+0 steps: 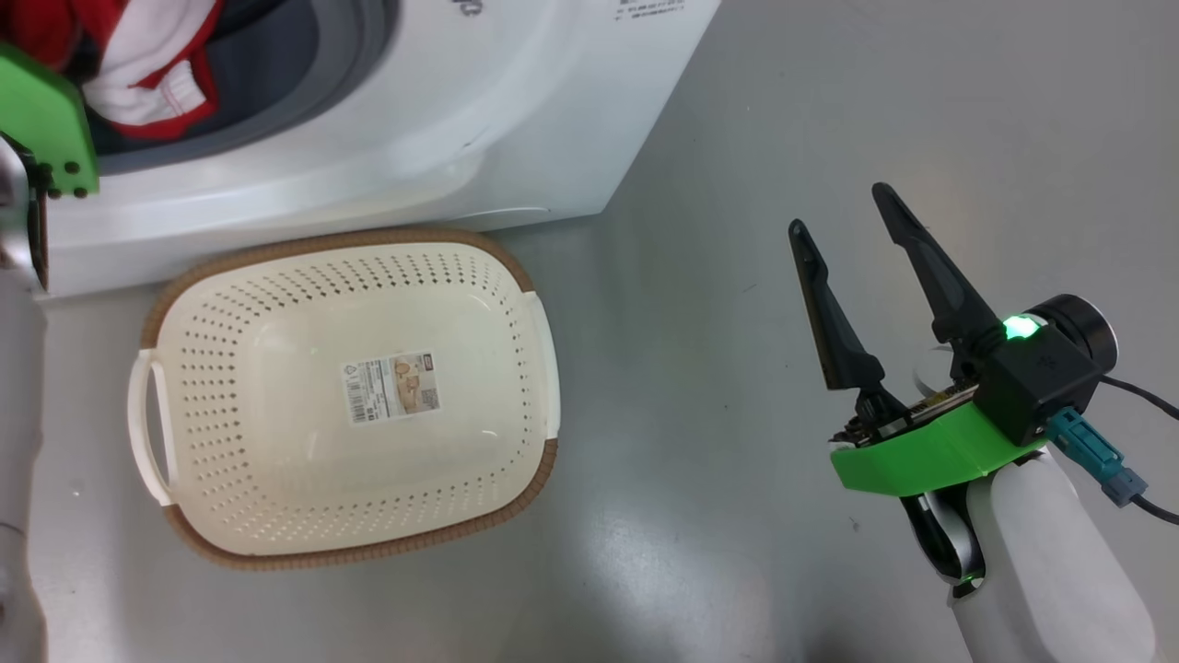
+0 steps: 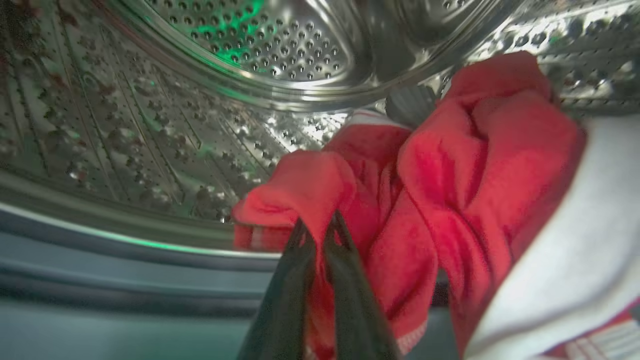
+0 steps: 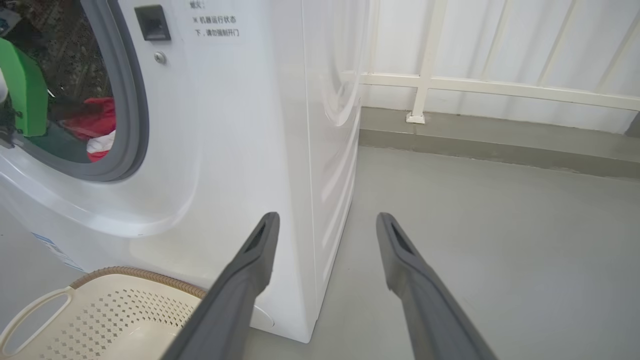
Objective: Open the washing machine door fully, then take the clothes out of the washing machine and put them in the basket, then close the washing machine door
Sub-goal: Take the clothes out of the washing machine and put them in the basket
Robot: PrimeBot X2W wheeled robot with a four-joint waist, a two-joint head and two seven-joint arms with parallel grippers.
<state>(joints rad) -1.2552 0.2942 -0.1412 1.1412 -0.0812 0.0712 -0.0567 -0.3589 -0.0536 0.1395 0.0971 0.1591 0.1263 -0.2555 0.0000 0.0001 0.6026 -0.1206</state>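
My left gripper (image 2: 318,220) reaches inside the washing machine's (image 1: 442,120) steel drum (image 2: 280,45). It is shut on a fold of the red clothes (image 2: 475,165), which lie heaped with a white panel at the drum's front. In the head view the clothes (image 1: 138,64) show in the machine's opening at top left. The cream basket (image 1: 230,368) stands empty on the floor just in front of the machine. My right gripper (image 1: 838,207) hovers open over the floor to the basket's right, holding nothing. The washing machine door is out of view.
A grey rubber ring (image 2: 125,270) rims the drum opening below the clothes. Bare grey floor (image 1: 737,138) stretches to the right of the machine. A white railing (image 3: 500,87) and a low kerb run along the far side beyond the machine's corner.
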